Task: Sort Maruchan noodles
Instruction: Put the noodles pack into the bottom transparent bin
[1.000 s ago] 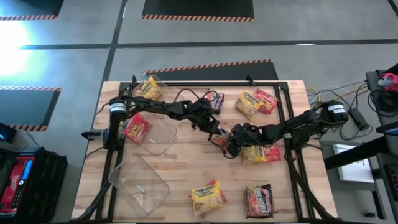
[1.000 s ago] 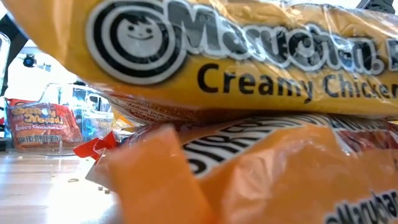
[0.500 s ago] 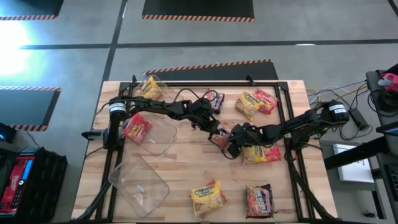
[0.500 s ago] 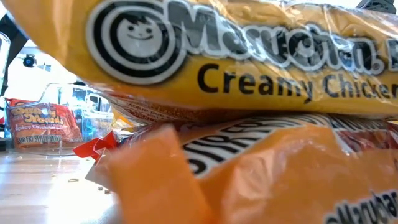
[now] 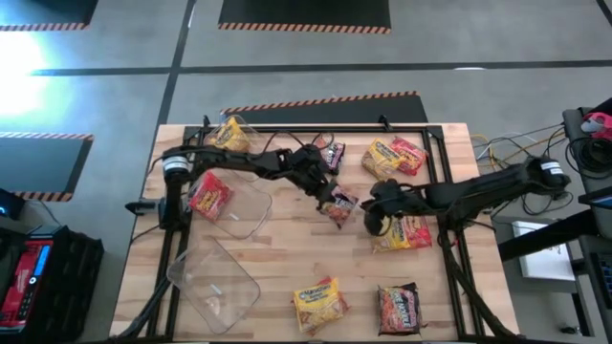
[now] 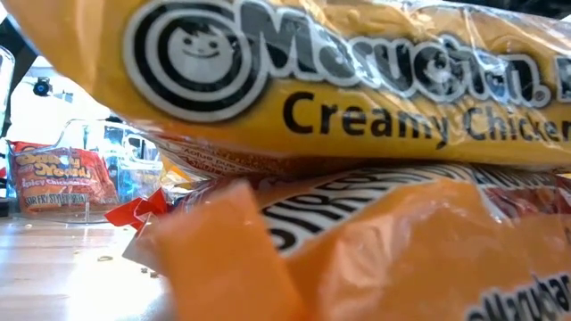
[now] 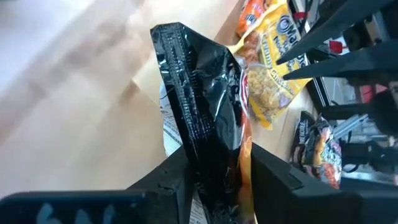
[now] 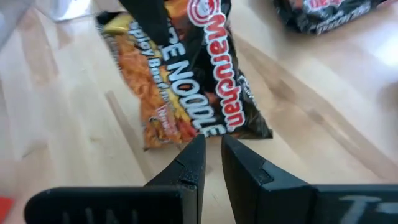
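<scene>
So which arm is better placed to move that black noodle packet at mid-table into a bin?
Left. Its gripper is shut on the black noodle packet, and the clear bins lie on its side. The right gripper is shut, empty.

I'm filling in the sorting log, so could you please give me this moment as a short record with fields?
left hand: shut on the black noodle packet, mid-table
right hand: shut, empty, just beside that packet
bins: one clear bin holds a red packet; nearer clear bin has none
loose packets: several around the table
</scene>
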Controlling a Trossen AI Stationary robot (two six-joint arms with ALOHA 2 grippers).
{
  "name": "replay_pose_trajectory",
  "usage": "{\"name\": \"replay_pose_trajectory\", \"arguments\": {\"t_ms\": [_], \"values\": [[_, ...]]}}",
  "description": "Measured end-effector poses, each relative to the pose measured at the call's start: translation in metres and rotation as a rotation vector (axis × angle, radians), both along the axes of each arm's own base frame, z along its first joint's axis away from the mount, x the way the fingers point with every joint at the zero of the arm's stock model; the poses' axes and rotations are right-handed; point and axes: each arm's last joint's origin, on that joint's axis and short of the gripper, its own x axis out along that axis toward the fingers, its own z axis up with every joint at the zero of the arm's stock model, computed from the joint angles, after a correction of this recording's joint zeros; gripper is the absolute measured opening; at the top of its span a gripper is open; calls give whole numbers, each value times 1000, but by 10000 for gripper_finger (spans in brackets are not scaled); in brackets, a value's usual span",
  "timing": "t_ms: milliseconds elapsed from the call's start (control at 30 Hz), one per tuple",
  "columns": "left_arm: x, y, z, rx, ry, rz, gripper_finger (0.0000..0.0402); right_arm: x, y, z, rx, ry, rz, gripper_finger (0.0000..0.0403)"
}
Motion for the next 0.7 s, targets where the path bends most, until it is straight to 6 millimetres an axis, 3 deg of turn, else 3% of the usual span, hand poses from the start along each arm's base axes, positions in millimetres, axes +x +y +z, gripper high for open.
{"name": "replay_pose_trajectory", "arguments": {"t_ms": [233, 400, 567, 700], "values": [[-4, 19, 10, 156, -101, -48, 102, -15, -1, 21, -104, -94, 74, 43], [-6, 27, 24, 257, -183, -60, 102, -25, -3, 23, -226, -141, 94, 43], [-15, 27, 54, 390, -242, -55, 102, -35, -4, 26, -279, -181, 127, 43], [-26, 13, 82, 482, -248, -32, 102, -43, -5, 30, -311, -220, 143, 43]]}}
